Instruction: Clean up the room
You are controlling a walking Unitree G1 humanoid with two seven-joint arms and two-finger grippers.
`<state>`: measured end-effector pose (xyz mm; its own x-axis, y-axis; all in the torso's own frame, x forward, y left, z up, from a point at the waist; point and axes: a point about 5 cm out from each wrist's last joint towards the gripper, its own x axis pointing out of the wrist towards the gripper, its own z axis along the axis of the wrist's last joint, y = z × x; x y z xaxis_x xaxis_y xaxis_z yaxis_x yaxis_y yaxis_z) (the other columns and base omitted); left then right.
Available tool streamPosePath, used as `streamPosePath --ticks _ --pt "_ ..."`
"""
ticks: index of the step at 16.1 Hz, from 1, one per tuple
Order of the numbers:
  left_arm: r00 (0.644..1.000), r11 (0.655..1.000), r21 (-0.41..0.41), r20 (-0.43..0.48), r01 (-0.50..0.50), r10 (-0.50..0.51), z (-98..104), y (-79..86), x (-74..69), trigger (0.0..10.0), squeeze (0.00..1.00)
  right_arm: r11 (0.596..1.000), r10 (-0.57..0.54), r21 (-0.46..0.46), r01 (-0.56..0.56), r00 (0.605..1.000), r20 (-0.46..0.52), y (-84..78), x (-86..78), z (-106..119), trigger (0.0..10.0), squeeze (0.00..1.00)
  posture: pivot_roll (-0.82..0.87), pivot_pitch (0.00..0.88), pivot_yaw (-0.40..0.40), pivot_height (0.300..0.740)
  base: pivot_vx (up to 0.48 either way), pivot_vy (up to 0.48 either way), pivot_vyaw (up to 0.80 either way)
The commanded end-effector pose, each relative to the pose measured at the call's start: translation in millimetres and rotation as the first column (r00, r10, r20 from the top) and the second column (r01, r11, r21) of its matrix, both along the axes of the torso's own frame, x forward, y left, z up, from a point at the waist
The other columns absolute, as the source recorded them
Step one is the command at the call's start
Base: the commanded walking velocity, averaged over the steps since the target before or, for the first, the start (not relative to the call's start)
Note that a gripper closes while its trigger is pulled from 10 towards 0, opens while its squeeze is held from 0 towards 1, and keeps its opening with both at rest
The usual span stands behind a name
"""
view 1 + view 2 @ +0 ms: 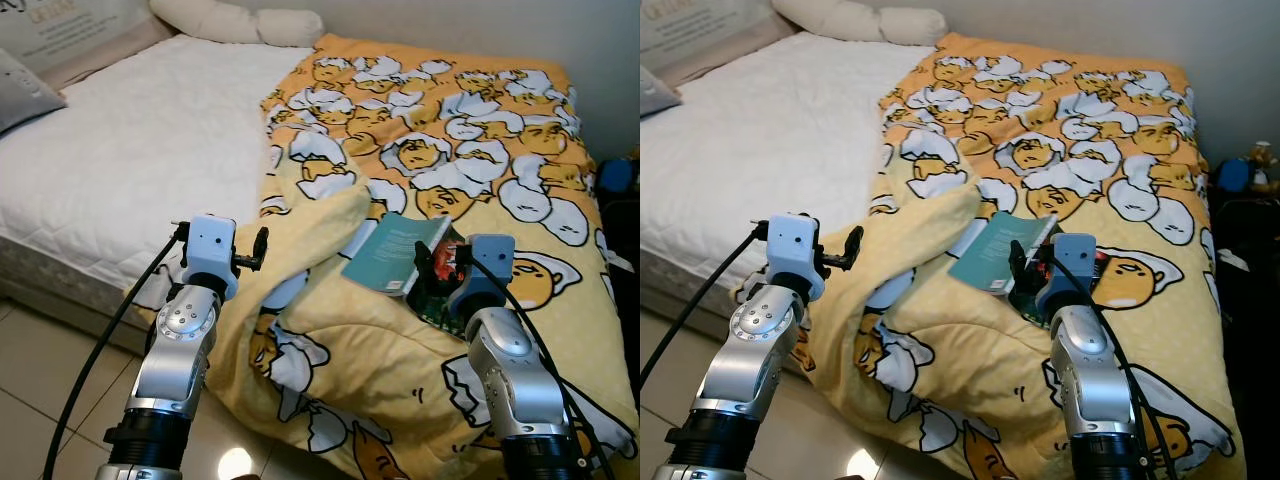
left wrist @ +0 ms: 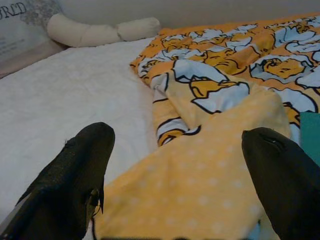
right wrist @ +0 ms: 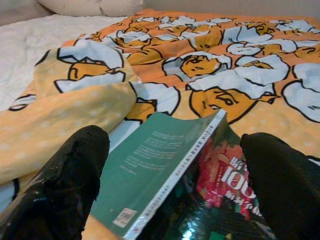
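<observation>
Squarely on the yellow blanket (image 1: 480,170) lies a teal book (image 1: 392,252), its front cover dark — the right gripper (image 3: 175,185) hovers wide open over it. Left gripper (image 2: 175,180), fingers spread, hangs above a blanket fold — white mattress (image 1: 140,150) beside.

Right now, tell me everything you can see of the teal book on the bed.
The teal book is a thin paperback with a matte teal cover carrying small pale print and a white sticker near one corner. It lies open, face down, on the yellow cartoon-print blanket, slightly raised at its spine, its front cover darker and glossy with red on it. Its spine looks pale. The right tool sits open just in front of it, fingers either side, not touching it.
</observation>
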<state>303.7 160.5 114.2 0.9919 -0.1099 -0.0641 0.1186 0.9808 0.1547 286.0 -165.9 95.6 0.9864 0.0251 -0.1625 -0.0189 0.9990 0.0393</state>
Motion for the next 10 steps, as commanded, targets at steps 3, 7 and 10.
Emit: streamPosePath --ticks 3,7,10 --pt "1.0 1.0 0.019 0.019 0.009 -0.01 1.8 -2.0 0.9 10.0 0.16 0.999 -0.051 -0.01 0.051 0.998 -0.023 -1.6 -3.9 -3.0 10.0 1.0 -0.08 0.0 0.034 0.74 0.0 0.0 -0.23" --pt "1.0 0.999 0.026 0.02 0.019 -0.02 1.2 -5.0 -0.6 10.0 0.18 0.998 -0.058 -0.033 0.057 0.998 -0.018 -3.3 -5.7 -2.7 10.0 1.0 -0.09 0.0 0.035 0.74 0.0 -0.196 -0.78" --pt "1.0 0.999 0.027 0.021 0.019 -0.019 0.8 -5.2 -1.7 10.0 0.18 0.996 -0.072 -0.056 0.071 0.997 -0.018 -6.1 -5.9 -2.8 10.0 0.0 -0.08 0.0 0.031 0.74 0.0 -0.435 -0.44"
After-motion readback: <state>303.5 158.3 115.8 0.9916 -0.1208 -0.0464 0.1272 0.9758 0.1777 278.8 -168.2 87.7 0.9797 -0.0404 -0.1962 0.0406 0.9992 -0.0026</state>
